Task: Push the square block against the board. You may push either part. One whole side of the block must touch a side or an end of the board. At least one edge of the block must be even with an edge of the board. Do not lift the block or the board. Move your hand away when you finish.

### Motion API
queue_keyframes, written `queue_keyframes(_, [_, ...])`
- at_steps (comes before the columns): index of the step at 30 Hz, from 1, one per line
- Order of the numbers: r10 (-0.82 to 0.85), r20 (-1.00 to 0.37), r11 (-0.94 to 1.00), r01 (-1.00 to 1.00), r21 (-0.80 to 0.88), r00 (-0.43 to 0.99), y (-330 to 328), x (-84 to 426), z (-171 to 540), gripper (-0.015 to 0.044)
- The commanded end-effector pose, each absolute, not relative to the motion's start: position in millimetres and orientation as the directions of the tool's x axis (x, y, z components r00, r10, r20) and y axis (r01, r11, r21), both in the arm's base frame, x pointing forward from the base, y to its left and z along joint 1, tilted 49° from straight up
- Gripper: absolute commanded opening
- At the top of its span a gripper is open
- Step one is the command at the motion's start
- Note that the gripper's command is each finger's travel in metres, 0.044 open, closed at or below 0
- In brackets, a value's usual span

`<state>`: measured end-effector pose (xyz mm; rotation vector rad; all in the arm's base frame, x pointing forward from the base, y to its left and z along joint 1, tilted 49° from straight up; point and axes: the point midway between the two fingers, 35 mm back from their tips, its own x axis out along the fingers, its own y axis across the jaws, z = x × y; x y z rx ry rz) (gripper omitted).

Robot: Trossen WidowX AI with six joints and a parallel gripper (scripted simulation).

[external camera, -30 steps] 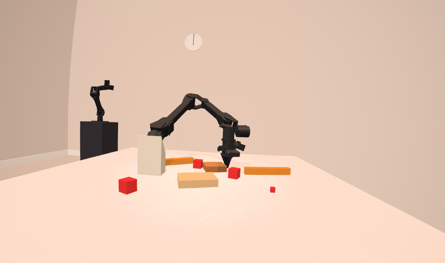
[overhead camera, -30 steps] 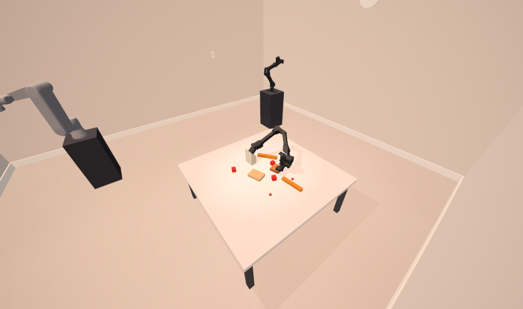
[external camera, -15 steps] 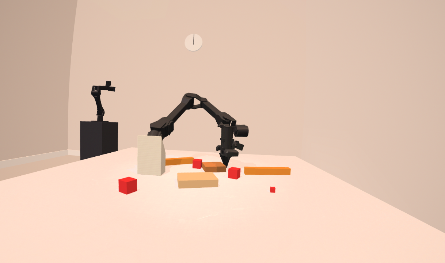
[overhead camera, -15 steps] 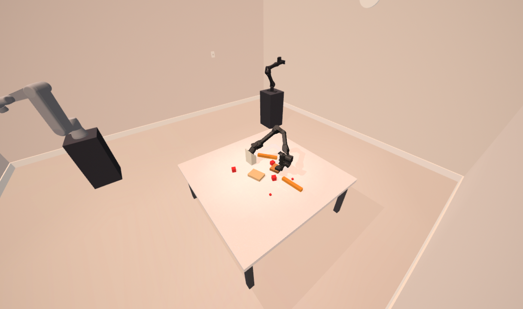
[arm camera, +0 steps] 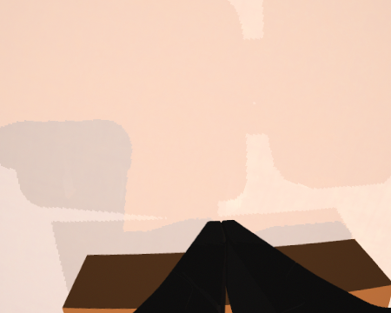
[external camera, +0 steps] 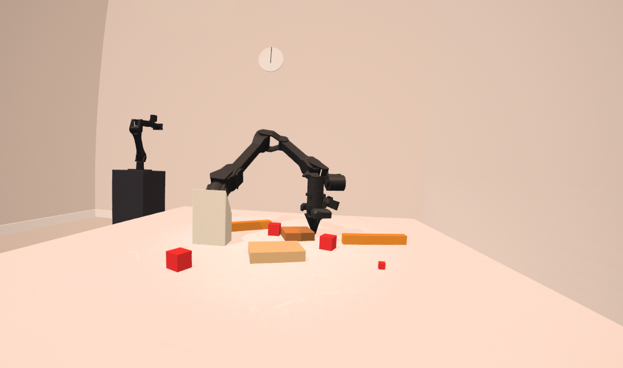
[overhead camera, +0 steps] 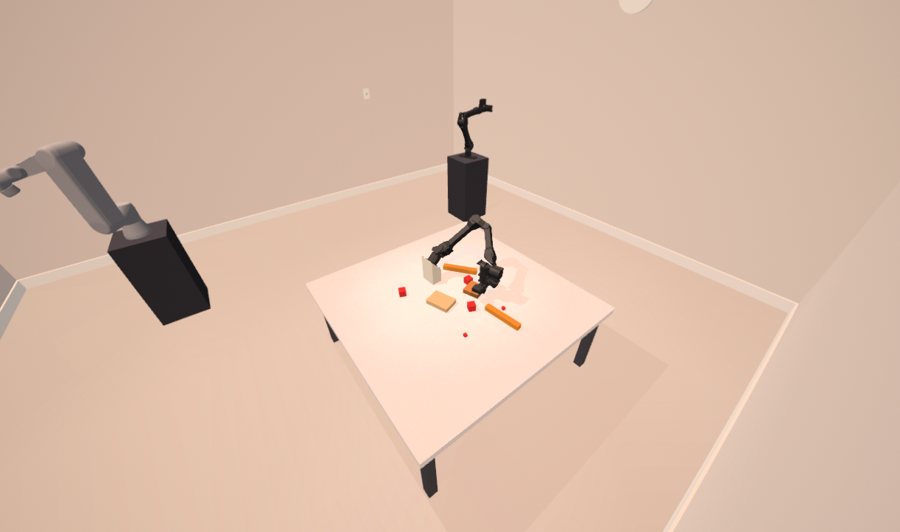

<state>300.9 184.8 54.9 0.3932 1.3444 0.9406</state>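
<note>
The low brown, roughly square block (overhead camera: 470,289) (external camera: 297,236) (arm camera: 117,278) lies flat on the table. The light tan board (overhead camera: 440,301) (external camera: 276,251) lies flat closer to the exterior camera. A gap of table separates them in the top view. My gripper (overhead camera: 476,291) (external camera: 314,232) (arm camera: 220,233) is shut and empty, pointing down, its tips low at the block's right end in the exterior view. The fingers hide part of the block in the wrist view. I cannot tell whether the tips touch it.
Red cubes (overhead camera: 401,291) (overhead camera: 471,306) (overhead camera: 468,279) stand around the block and board; one is close behind the block. Orange bars (overhead camera: 502,316) (overhead camera: 459,269) flank the area. A cream upright piece (external camera: 209,217) stands by the arm's base. Small red cubes (overhead camera: 465,335) (overhead camera: 503,308) lie nearby.
</note>
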Motion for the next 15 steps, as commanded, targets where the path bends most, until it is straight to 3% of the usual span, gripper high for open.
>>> queue_keyframes(1, [0.757, -0.649, 0.594, -0.339, 0.729, -0.068, 183.8, 294.0, 50.4, 0.0])
queue_keyframes(15, [0.757, -0.65, 0.595, -0.339, 0.729, -0.069, 181.3, 285.7, 48.5, 0.0])
